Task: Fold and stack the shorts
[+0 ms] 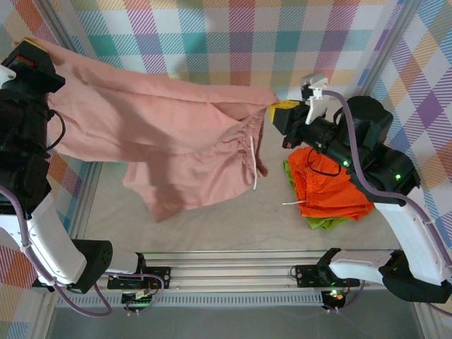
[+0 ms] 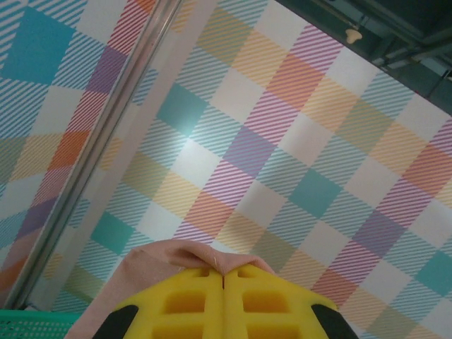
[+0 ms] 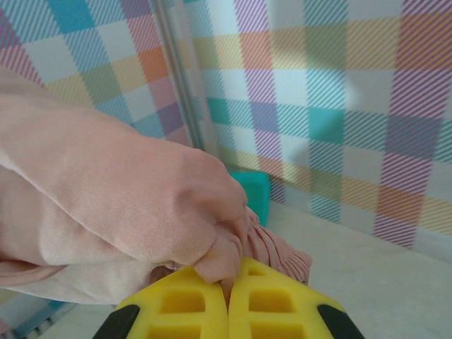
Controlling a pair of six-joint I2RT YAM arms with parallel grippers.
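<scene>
The dusty pink shorts (image 1: 169, 141) hang stretched in the air between both arms, their white drawstring (image 1: 253, 164) dangling near the gathered waist. At the upper left, my left gripper (image 1: 30, 44) is shut on one corner of the pink cloth (image 2: 176, 258). My right gripper (image 1: 281, 109) is shut on the opposite corner by the waistband (image 3: 233, 254). Folded orange shorts (image 1: 328, 183) lie on the table at the right, on top of the lime green shorts (image 1: 325, 222), under the right arm.
Checkered cloth walls (image 1: 233, 35) close off the back and sides. A teal basket shows at the back (image 3: 253, 192) and its mesh rim (image 2: 28, 326) at the left wrist view's bottom corner. A metal rail (image 1: 233, 261) runs along the near edge.
</scene>
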